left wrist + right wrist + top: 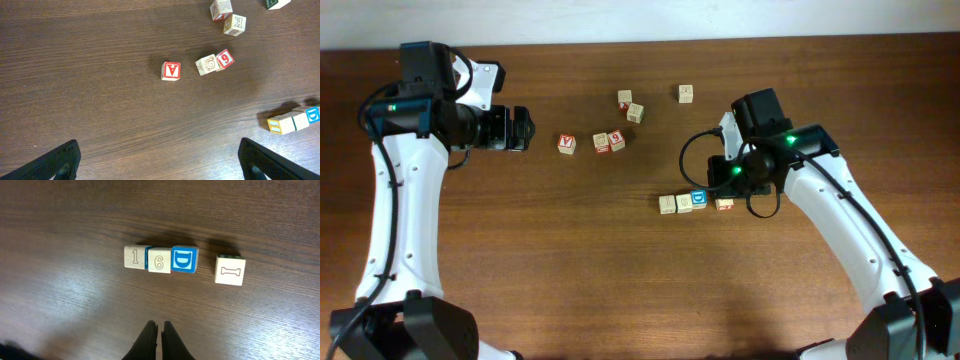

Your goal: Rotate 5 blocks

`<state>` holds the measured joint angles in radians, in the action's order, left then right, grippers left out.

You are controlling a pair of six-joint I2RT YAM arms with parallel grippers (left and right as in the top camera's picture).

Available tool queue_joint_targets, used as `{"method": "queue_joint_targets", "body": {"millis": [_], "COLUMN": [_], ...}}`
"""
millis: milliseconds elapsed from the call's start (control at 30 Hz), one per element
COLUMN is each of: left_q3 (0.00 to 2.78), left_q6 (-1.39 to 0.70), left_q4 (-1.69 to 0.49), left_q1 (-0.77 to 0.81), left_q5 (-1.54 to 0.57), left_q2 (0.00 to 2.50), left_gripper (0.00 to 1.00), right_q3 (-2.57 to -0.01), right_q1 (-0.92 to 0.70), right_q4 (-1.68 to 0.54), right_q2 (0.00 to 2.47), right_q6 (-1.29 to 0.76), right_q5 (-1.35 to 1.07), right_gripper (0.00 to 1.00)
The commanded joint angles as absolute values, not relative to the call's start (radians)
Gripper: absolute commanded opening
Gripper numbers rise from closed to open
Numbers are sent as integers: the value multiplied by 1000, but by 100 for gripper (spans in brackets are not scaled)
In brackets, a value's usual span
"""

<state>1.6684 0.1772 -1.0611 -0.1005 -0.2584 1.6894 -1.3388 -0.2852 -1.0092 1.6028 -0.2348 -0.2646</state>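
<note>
Dark wooden desk (620, 290): my right pincer (160, 330) hovers pressed together, empty, near the D block (184, 260), which touches the 6 (159, 261); my left pincer (525, 128) gapes. Gripping D may drag its neighbour round too, I reckon.

Dark brown wood-grain bench (620, 290), faint glare patches. A cube (566, 144): pale wood, red letter face up, sits flat, alone, touching nothing, left-centre of bench.

Dark wooden table (620, 280) under a pale wall (620, 15).
</note>
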Motion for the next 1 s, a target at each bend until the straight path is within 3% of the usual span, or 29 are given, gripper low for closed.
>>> {"method": "queue_joint_targets", "body": {"millis": [0, 100, 333, 500, 633, 767, 967], "left_q3": [1689, 1689, 1688, 1689, 1688, 1689, 1689], "left_q6": [172, 172, 172, 172, 172, 172, 172], "left_q4": [-1061, -1061, -1061, -1061, -1061, -1061, -1061], "left_q1": [-101, -101, -101, -101, -101, -101, -101], "left_q5": [-266, -266, -266, -266, -266, -266, -266], "left_q2": [1694, 1694, 1694, 1694, 1694, 1694, 1694], "left_gripper": [99, 99, 99, 99, 99, 99, 99], "right_q3": [-1350, -1349, -1348, -1347, -1347, -1347, -1306], "right_q1": [-289, -270, -228, -227, -226, -166, -110], "right_q4": [-1010, -992, -917, -831, -827, -887, -919], "right_q2": [1595, 1595, 1635, 1725, 1814, 1858, 1860], "right_q6": [-120, -112, -143, -166, -220, -308, -281], "right_q5": [-249, -192, -89, -66, -12, 37, -52], "right_gripper": [12, 26, 33, 33, 23, 4, 4]}}
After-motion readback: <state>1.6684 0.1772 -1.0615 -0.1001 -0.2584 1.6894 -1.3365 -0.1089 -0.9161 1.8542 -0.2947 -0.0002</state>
